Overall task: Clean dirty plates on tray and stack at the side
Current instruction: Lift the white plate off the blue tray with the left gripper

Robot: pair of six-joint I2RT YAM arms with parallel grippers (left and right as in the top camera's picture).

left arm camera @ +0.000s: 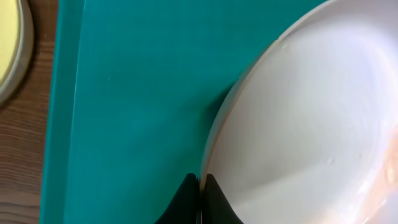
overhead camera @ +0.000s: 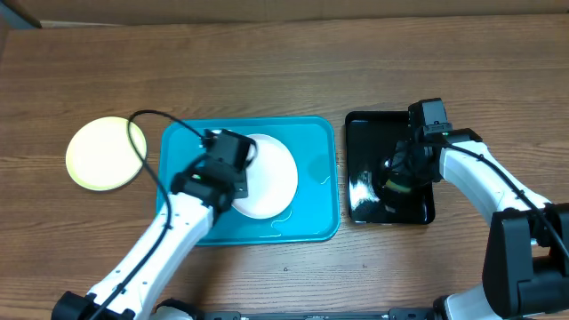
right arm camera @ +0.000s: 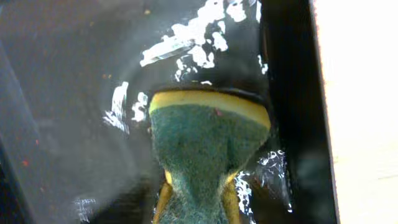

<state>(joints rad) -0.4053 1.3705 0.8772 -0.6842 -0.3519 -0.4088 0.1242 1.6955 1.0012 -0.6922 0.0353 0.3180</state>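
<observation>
Cyan plastic forms the tray [overhead camera: 313, 147], which lies at the centre of the wooden table [overhead camera: 284, 62]. One white plate [overhead camera: 271, 178] is held up above the tray, toward its middle and upper half. The left hand [left arm camera: 200, 200] is at the left edge of this plate. In the left wrist view its two dark fingertips are pressed together with the plate rim running into the seam between them, so the hand is clamped on the rim. A narrow shadow lies under the plate edge on the tray floor. A pale yellow-green plate [overhead camera: 105, 153] lies flat on the table to the left of the tray, apart from it. A glossy black tray [overhead camera: 366, 133] lies just right of the cyan tray. The right hand [overhead camera: 400, 171] is above its floor, with a sponge [right arm camera: 208, 146] directly in front of it, green scouring face up and yellow layer at the far edge. The sponge narrows toward the hand, but the fingers are hidden, so it cannot be told whether they are apart or clamped. White glossy patches mark the black floor around the sponge.
</observation>
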